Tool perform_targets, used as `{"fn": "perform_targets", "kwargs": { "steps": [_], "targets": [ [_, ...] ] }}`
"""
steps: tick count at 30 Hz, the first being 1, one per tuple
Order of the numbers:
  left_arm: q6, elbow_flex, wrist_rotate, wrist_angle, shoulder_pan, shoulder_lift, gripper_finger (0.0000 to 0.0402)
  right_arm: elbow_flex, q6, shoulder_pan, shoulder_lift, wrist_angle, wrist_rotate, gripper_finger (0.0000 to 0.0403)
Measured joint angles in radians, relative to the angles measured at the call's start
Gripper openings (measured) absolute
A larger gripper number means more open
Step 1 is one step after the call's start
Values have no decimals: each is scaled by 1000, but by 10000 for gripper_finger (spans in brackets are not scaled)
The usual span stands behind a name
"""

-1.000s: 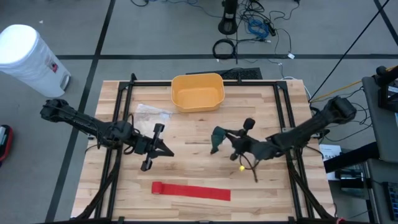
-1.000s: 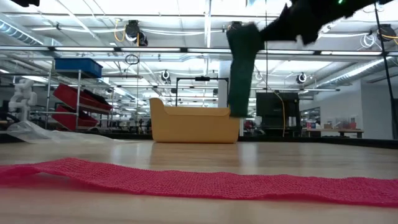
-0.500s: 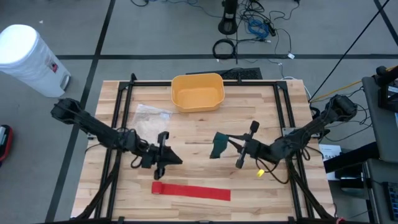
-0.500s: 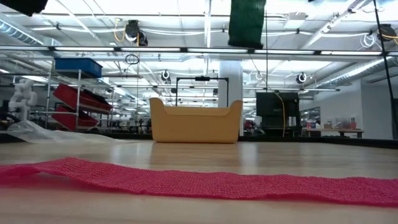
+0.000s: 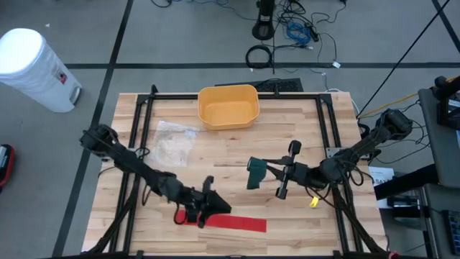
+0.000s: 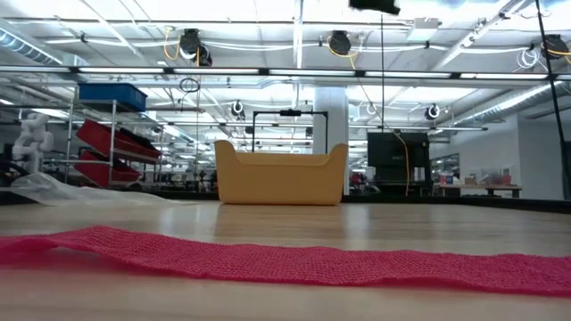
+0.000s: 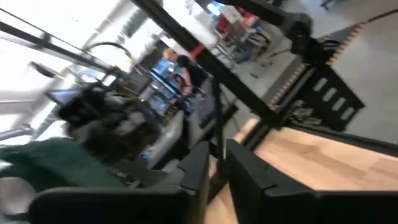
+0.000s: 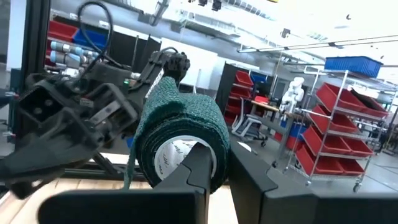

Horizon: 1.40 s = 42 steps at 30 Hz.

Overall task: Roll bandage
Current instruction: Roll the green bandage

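Both arms over the table, one bandage flat and one roll held aloft.

The left gripper (image 5: 215, 206) reaches high over the near end of the flat red bandage (image 5: 237, 224), jaws narrowly parted, gripping nothing visible. The right gripper (image 5: 264, 171) extends level toward mid-table, clamped on a green bandage roll (image 8: 180, 140).

Grey floor (image 5: 180, 29) crossed by dark tape lines, with a white bin (image 5: 32, 68) off one corner of the wooden table (image 5: 237, 155) and coiled cables (image 5: 287, 32) past its far edge. Beyond, a bright hall: strip-lit ceiling (image 6: 268, 36), white column (image 6: 330, 120), shelving with red and blue bins (image 6: 111, 134), black frame rack (image 6: 285, 129).
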Motion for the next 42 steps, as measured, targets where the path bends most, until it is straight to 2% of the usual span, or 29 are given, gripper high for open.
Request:
{"fn": "perform_targets", "kwargs": {
  "steps": [4, 8, 13, 19, 23, 35, 42],
  "targets": [
    [6, 41, -77, -81, -13, 12, 135, 0, -6, 0, 0, 5, 0, 34],
    [104, 46, -257, -121, -15, 22, 177, 0, -3, 0, 0, 10, 0, 34],
    [422, 46, -392, -96, -16, 65, 185, 0, -2, -12, 0, 44, 3, 34],
    [794, 46, -595, 13, -18, 83, 185, 0, 15, -29, 0, 80, 5, 34],
    [920, 46, -610, 13, 2, 84, 185, 0, 53, -29, 0, 79, 2, 34],
    [1016, 46, -527, 8, 38, 84, 185, 0, 178, -28, 0, 25, 0, 34],
    [1028, 57, -465, -40, 65, 84, 185, 0, 272, -25, 0, -24, -78, 34]
  ]
}}
